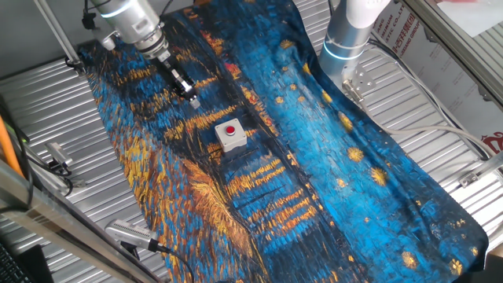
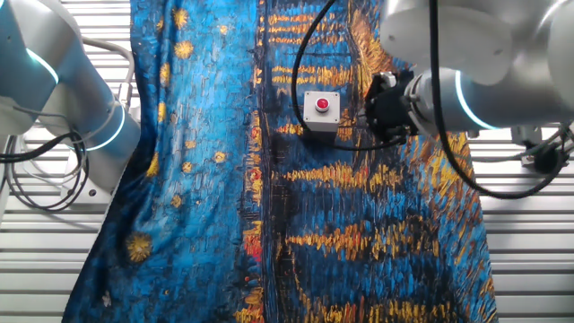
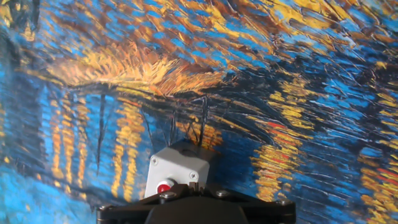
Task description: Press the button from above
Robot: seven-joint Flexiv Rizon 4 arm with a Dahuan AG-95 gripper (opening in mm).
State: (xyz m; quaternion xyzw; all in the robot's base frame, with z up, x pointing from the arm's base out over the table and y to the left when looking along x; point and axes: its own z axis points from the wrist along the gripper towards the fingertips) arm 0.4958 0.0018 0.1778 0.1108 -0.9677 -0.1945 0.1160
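Observation:
The button (image 1: 229,129) is a small red cap on a light-grey box (image 1: 231,141) that stands on the blue and orange painted cloth (image 1: 330,173). My gripper (image 1: 193,100) hangs tilted above the cloth, up and left of the box and apart from it. In the other fixed view the button (image 2: 321,104) sits just left of my black hand (image 2: 384,108). In the hand view the button (image 3: 163,187) and its box (image 3: 180,165) lie low in the frame, just left of my fingers (image 3: 196,185). No view shows clearly whether the fingertips are apart or touching.
A second arm with a glowing blue ring (image 1: 344,49) stands at the cloth's far edge and also shows in the other fixed view (image 2: 99,126). Slatted metal table (image 1: 71,118) surrounds the cloth. Metal tools (image 1: 130,233) and cables (image 1: 440,130) lie at the sides.

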